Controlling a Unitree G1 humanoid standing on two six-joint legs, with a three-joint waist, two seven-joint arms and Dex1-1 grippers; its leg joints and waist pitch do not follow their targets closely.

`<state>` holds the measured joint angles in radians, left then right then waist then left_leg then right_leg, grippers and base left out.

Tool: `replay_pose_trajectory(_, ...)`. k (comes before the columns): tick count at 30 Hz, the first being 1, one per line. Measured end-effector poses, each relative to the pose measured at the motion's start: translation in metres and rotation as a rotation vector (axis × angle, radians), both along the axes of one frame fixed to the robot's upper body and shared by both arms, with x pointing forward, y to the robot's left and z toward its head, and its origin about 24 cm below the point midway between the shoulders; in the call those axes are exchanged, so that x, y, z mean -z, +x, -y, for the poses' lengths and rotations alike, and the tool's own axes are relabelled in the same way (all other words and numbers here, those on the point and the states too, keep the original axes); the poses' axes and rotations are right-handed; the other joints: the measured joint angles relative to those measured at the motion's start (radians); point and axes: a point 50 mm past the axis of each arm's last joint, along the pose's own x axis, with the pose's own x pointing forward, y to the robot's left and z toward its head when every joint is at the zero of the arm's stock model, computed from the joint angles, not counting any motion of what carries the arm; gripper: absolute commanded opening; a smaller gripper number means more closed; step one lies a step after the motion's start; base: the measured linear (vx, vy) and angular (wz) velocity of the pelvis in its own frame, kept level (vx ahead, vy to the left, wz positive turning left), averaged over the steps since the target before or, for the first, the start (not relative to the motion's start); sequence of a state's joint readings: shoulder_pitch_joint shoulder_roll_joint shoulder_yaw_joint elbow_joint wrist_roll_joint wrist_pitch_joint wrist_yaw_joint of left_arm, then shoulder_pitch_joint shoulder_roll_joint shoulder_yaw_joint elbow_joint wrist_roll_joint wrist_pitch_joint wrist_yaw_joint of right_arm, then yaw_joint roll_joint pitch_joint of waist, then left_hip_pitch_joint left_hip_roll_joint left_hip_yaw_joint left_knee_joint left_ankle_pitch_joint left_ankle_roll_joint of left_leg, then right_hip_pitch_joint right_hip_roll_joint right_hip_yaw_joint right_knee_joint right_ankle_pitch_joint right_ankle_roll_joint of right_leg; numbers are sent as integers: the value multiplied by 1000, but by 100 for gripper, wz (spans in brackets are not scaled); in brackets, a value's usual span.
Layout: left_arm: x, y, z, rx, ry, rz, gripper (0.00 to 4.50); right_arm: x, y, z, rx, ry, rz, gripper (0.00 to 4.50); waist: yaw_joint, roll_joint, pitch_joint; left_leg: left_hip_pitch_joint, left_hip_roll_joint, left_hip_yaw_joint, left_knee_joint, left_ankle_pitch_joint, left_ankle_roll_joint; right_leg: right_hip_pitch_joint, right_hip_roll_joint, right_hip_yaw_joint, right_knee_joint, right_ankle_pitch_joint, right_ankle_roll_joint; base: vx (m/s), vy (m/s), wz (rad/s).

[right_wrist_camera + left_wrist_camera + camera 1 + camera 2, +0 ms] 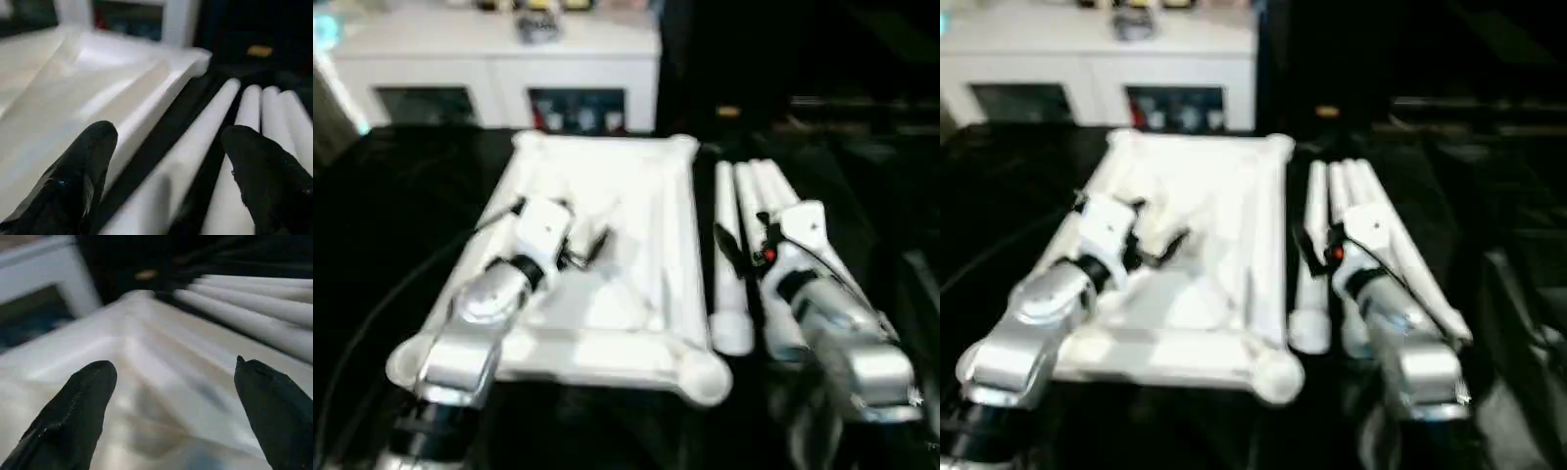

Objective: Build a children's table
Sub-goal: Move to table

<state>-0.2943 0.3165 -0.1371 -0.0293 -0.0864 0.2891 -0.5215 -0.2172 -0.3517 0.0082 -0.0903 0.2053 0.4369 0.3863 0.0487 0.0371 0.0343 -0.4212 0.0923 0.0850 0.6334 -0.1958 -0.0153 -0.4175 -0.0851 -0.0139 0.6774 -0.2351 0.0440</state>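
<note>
Home room, white glass-door cabinet (499, 73), dark floor (382, 215)

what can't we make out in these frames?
- White plastic rectangular tabletop: rib detail blurred in the eye views, partly covered by the left gripper.
- Long round white tube legs: count unclear; right gripper and forearm cover them.
- White glass-door cabinet: contents blurred, top cut off.

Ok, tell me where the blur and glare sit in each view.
Left eye view: the whole frame is soft, and the tabletop is washed out, its ribs barely readable. Right eye view: same softness; the legs smear together. Left wrist view: the black fingers are fairly sharp against a blurred, glaring tabletop. Right wrist view: the near leg blurs, the far ends are clearer.
</note>
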Motion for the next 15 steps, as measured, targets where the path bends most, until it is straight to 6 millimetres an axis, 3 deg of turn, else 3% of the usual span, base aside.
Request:
replay_pose_trajectory(3,1,-4,-13,76,41,-42,436,-4,-5,-8,-139,-39,-5,386,4,3,1,8,31,10,-3,4,-19,19,12,-17,-25,10,-19,-54,-45,3)
replay_pose_trajectory(5,1,-9,-17,154,52,-80,420,-5,-8,-12,-213,-57,-15,391,6,-4,7,22,46,32,-7,4,-21,32,9,-24,-32,13,-25,-68,-11,7)
replay_pose_trajectory(9,6,-17,-19,294,62,-193,396,-8,-10,-14,-330,-73,-29,393,15,-13,13,36,51,46,-10,4,-21,39,4,-24,-36,9,-19,-86,10,4)
replay_pose_trajectory(15,16,-29,-15,493,86,-388,329,-10,-20,-16,-522,-83,-81,393,12,-25,20,34,51,59,-13,4,-20,37,-6,-26,-39,9,-19,-21,7,-1)
